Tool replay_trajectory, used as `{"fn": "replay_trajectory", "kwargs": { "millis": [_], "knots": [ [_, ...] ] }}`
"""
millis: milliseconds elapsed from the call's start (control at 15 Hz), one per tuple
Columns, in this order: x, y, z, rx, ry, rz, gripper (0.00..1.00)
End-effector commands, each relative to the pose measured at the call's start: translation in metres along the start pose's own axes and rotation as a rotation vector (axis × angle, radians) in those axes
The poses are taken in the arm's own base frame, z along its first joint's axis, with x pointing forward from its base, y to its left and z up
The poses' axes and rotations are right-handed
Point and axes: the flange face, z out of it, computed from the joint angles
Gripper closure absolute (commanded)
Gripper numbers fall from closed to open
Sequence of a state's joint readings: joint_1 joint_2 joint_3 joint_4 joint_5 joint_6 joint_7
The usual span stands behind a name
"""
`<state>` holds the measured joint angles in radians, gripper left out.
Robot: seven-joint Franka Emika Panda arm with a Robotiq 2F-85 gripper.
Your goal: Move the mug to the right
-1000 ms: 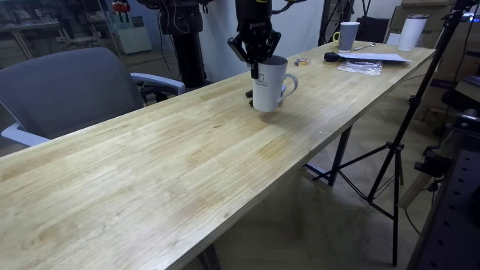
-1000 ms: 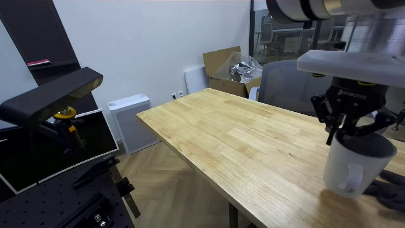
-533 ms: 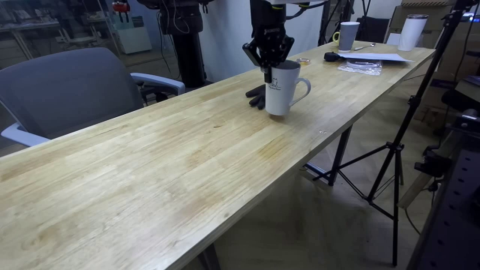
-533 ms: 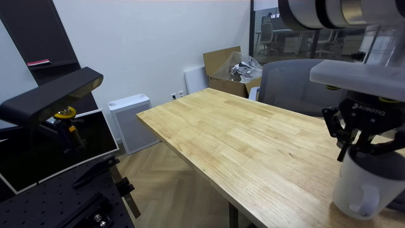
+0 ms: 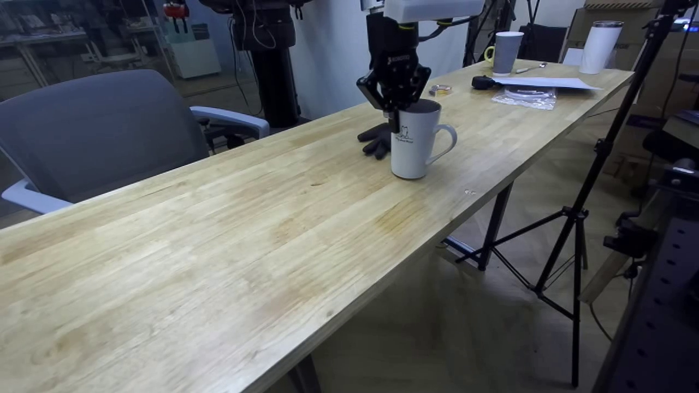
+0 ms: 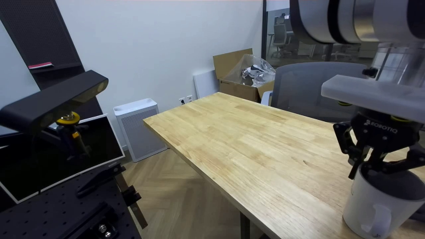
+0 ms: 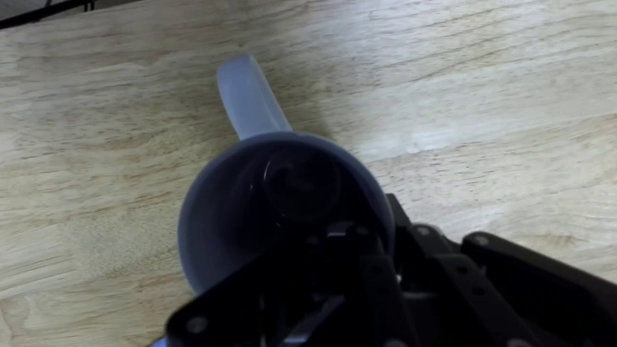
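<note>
The white mug (image 5: 412, 158) stands upright in my grasp, its base at the table top or barely above it; I cannot tell which. Its loop handle points to the right in this exterior view, and its small dark logo shows. The mug (image 6: 357, 209) also shows in an exterior view at the lower right. My gripper (image 5: 400, 114) is shut on the mug's rim, with one finger inside and one outside. In the wrist view the gripper (image 7: 385, 229) pinches the rim at the side; the mug's handle (image 7: 253, 101) points up. The inner fingertip is dark and hard to see.
A black glove (image 5: 375, 141) lies on the wooden table (image 5: 246, 245) close behind the mug. Farther back are a small packet (image 5: 440, 90), a plastic bag (image 5: 525, 98), paper (image 5: 546, 82), a grey cup (image 5: 507, 54) and a white tumbler (image 5: 600, 48). A chair (image 5: 109, 125) stands alongside.
My gripper has carried the mug to the right in an exterior view and then lowered it. The gap between its base and the table has shrunk. More of the black glove shows.
</note>
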<state>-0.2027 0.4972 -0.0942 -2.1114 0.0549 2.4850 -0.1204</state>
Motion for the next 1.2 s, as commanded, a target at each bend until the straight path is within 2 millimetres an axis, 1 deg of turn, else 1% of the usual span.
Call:
{"fn": "replay_trajectory", "kwargs": {
  "millis": [0, 133, 467, 667, 733, 800, 933, 1133],
  "knots": [
    [0.001, -0.005, -0.003, -0.017, 0.005, 0.002, 0.71],
    [0.002, -0.009, -0.003, -0.019, 0.003, -0.004, 0.59],
    [0.005, -0.023, -0.006, -0.047, -0.005, -0.015, 0.26],
    [0.011, -0.042, -0.021, -0.069, -0.008, -0.021, 0.05],
    [0.013, -0.049, -0.03, -0.078, -0.006, -0.023, 0.01],
    [0.015, -0.056, -0.038, -0.081, -0.004, -0.023, 0.0],
    [0.019, -0.074, -0.057, -0.091, 0.001, -0.024, 0.0],
    [0.021, -0.096, -0.083, -0.093, 0.007, -0.028, 0.0]
  ]
}}
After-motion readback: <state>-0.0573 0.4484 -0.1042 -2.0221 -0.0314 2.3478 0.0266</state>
